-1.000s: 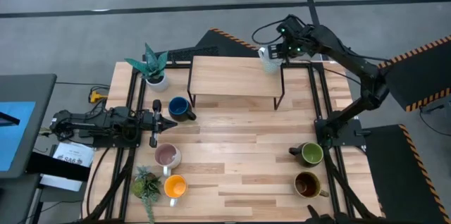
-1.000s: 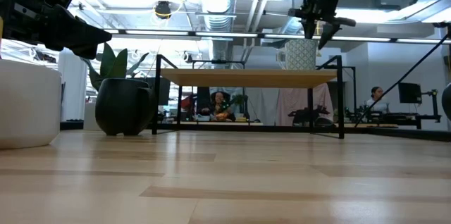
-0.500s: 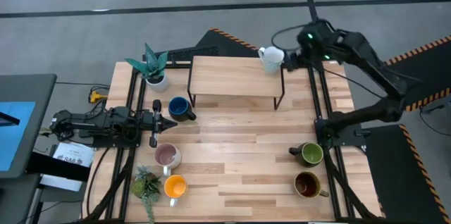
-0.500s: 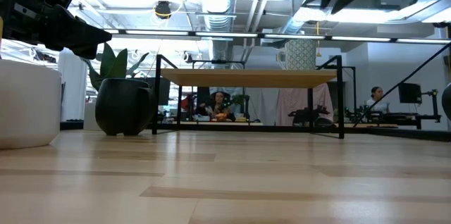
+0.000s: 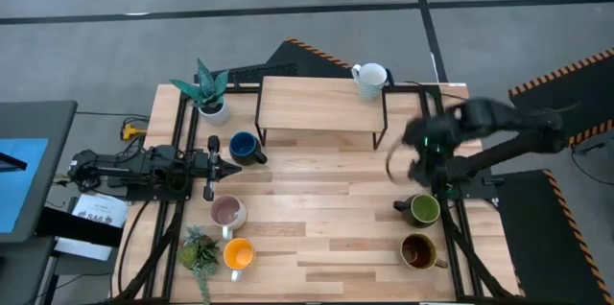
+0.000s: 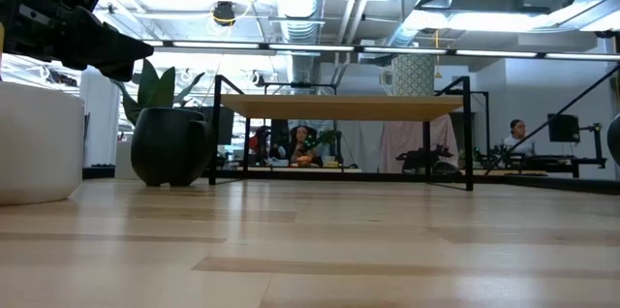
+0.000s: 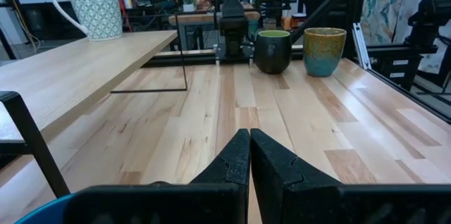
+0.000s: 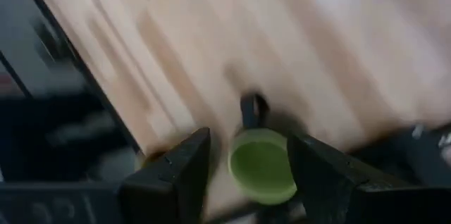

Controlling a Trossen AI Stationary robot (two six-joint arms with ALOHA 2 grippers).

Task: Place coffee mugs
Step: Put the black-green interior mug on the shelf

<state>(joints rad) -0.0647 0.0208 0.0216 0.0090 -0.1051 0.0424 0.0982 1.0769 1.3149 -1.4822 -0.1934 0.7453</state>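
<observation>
The white patterned mug [image 5: 369, 80] stands on its base at the far right corner of the wooden shelf [image 5: 321, 104]; it also shows in the low view [image 6: 414, 74]. The dark blue [image 5: 245, 147], pale pink [image 5: 228, 212] and orange [image 5: 238, 253] mugs stand at the left. The green [image 5: 423, 210] and brown [image 5: 418, 250] mugs stand at the right. My right gripper [image 5: 419, 156] is open and blurred, above the table just beyond the green mug [image 8: 262, 164], which shows between its fingers [image 8: 248, 139]. My left gripper [image 7: 249, 153] is shut and empty beside the blue mug.
A white pot with a spiky teal plant [image 5: 209, 89] stands at the far left, and a small bushy plant [image 5: 199, 247] at the near left. The shelf stands on thin black legs [image 7: 184, 58]. Bare wood lies mid-table [image 5: 317, 199]. People sit in the room behind [image 6: 302, 143].
My right gripper has left the white mug, which stays standing on the shelf's far right corner. It went first toward the table's right edge, then fast toward the near edge, and now hangs over the green mug.
</observation>
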